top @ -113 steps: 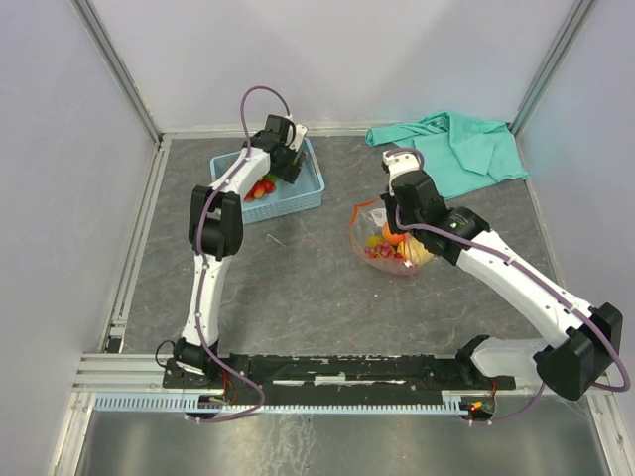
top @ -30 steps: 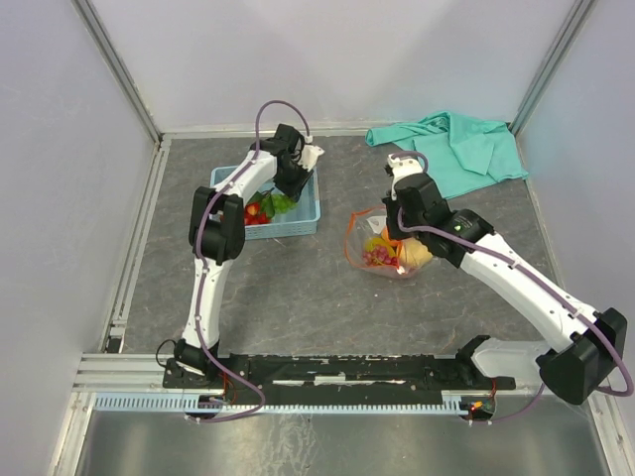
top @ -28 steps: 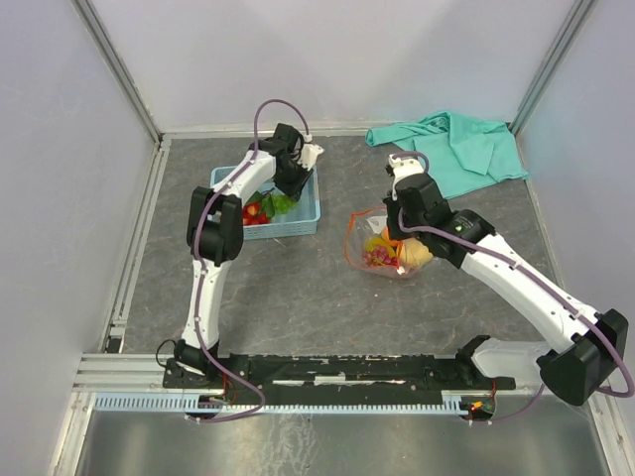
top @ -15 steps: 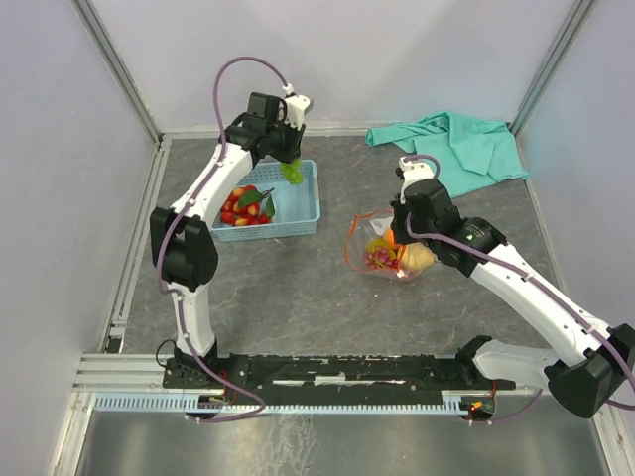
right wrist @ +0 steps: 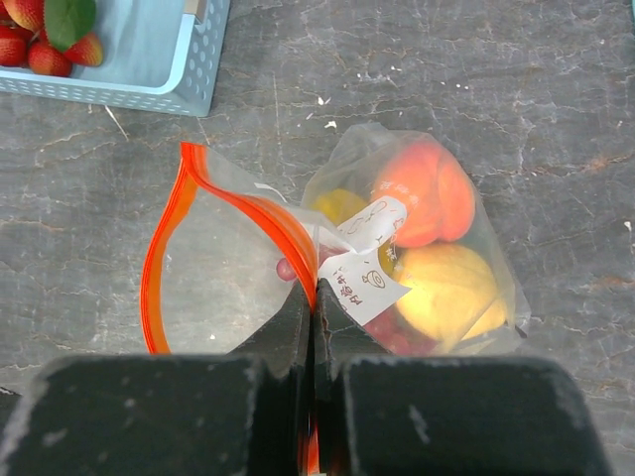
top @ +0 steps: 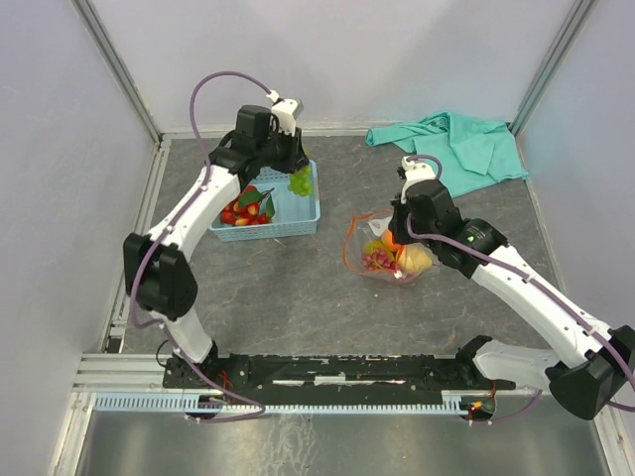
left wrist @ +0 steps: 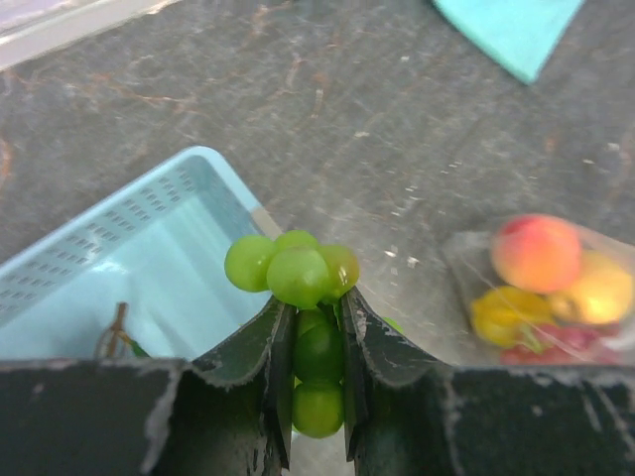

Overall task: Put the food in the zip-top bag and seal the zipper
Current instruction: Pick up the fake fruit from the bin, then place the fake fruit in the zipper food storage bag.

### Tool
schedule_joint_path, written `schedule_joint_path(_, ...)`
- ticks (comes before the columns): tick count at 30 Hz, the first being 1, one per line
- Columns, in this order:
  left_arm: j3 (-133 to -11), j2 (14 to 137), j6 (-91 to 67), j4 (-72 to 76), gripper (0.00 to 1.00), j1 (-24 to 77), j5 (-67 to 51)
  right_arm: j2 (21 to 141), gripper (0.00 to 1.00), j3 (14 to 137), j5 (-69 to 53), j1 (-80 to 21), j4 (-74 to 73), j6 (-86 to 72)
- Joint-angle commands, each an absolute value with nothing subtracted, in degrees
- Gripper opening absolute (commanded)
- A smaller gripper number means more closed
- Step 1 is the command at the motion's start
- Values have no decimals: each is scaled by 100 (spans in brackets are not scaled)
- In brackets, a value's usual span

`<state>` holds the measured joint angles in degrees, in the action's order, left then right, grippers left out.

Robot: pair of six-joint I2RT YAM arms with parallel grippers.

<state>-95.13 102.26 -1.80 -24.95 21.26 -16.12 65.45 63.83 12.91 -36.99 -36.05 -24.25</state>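
Observation:
My left gripper (left wrist: 313, 302) is shut on a bunch of green grapes (left wrist: 296, 270), held above the right end of the light blue basket (top: 268, 230). In the top view the grapes (top: 300, 181) hang over the basket's right rim. A red strawberry bunch (top: 243, 206) with green leaves lies in the basket. The clear zip-top bag (right wrist: 238, 268) lies on the table with its red-orange zipper (right wrist: 159, 248) gaping in a loop. My right gripper (right wrist: 314, 288) is shut on the zipper's far lip. Inside the bag are a peach (right wrist: 422, 193), a yellow fruit (right wrist: 451, 288) and purple grapes.
A teal cloth (top: 456, 144) lies crumpled at the back right. Metal rails run along the enclosure's left and near edges. Bare grey table (top: 298, 288) lies between the basket and the bag.
My left arm has lifted the green grapes out of the basket and carried them toward its right end. My right gripper has kept its hold on the bag's mouth.

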Motion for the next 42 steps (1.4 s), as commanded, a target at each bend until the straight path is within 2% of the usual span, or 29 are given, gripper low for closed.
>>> schedule_joint_path(1, -8827, 9044, -1189, -1356, 3, 2367, -1909, 6561, 2, 6390, 1172, -3685, -3056, -2592)
schedule_joint_path(11, -7454, 7623, -2535, -365, 3, 3153, -1510, 6689, 2, 6310, 1016, -3691, -2676, -2820)
schedule_joint_path(20, -6374, 6826, -3592, 692, 3, 4022, -682, 6889, 2, 6332, 799, -3691, -2466, -3021)
schedule_joint_path(32, -5190, 6711, -4616, 2012, 3, 4837, 864, 6896, 2, 5994, 462, -3691, -1906, -3770)
schedule_joint_path(42, -4722, 7087, -4918, 2426, 3, 5151, 1998, 6809, 2, 5845, 417, -3687, -1672, -4019)
